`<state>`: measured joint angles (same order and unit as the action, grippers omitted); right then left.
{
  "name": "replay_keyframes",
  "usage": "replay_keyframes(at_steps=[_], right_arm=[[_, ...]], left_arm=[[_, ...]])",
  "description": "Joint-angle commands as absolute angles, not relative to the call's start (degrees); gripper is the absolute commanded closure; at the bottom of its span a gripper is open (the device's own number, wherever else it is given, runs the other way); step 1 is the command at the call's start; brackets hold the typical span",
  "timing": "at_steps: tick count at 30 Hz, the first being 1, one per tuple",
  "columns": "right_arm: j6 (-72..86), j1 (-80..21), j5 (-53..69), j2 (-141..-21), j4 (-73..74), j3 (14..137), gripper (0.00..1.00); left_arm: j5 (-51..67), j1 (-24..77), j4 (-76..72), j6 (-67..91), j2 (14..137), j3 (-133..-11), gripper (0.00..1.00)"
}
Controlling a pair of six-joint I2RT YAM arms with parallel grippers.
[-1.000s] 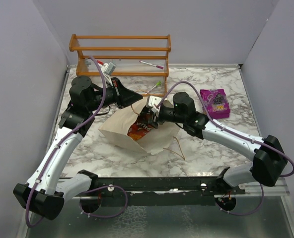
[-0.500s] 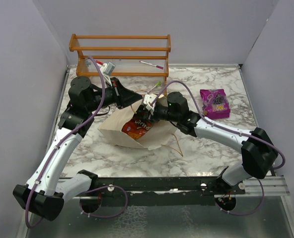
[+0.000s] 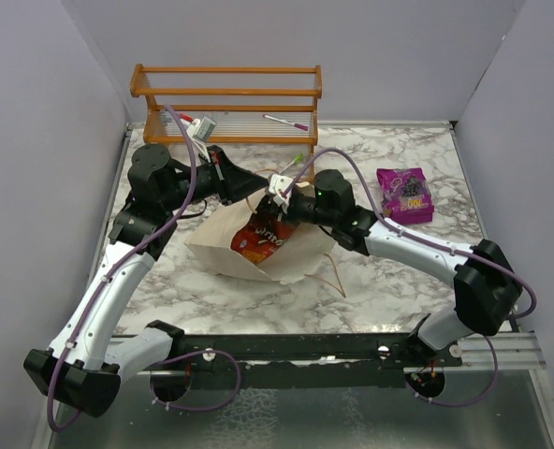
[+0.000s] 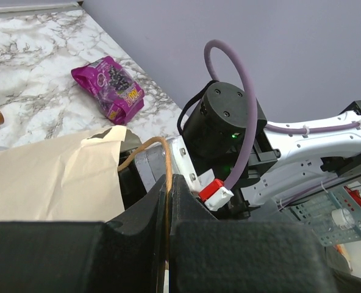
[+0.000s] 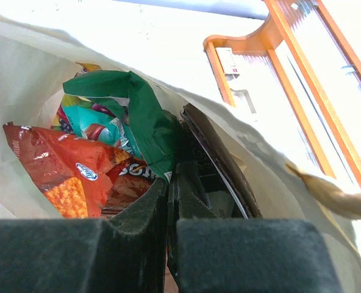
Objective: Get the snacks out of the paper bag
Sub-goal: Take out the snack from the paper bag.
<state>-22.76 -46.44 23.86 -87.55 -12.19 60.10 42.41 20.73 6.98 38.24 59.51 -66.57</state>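
Observation:
The cream paper bag (image 3: 216,251) lies on its side mid-table, its mouth facing right. My left gripper (image 3: 249,187) is shut on the bag's tan string handle (image 4: 163,152), holding the upper lip up. My right gripper (image 3: 275,211) reaches into the mouth and is shut on the lower corner of a green packet (image 5: 141,116). Inside the bag lie a red-orange packet (image 5: 64,174), a teal packet (image 5: 92,125) and a dark brown packet (image 5: 220,162) against the bag wall (image 5: 22,91). A purple packet (image 3: 405,194) lies on the table to the right, outside the bag.
A wooden rack (image 3: 225,103) holding pens and small items stands at the back left, just behind the bag. The bag's second string loop (image 3: 335,273) trails on the marble in front of my right forearm. Purple walls close in the table on three sides.
My right gripper has pushed left, deeper into the bag's mouth, and its jaws have closed from open. The left gripper has kept its hold on the handle.

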Motion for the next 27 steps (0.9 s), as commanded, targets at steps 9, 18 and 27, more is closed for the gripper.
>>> replay_keyframes(at_steps=[9, 18, 27], right_arm=[[-23.8, -46.8, 28.8, -84.4, -12.8, 63.6, 0.99], [-23.1, -46.8, 30.7, -79.5, -11.9, 62.9, 0.99], [-23.2, -46.8, 27.5, -71.7, -9.5, 57.5, 0.99]], left_arm=[[29.5, 20.7, 12.4, 37.8, 58.2, -68.7, 1.00], [22.9, 20.7, 15.1, 37.2, 57.4, -69.3, 1.00], [21.8, 20.7, 15.0, 36.9, 56.5, -68.2, 1.00]])
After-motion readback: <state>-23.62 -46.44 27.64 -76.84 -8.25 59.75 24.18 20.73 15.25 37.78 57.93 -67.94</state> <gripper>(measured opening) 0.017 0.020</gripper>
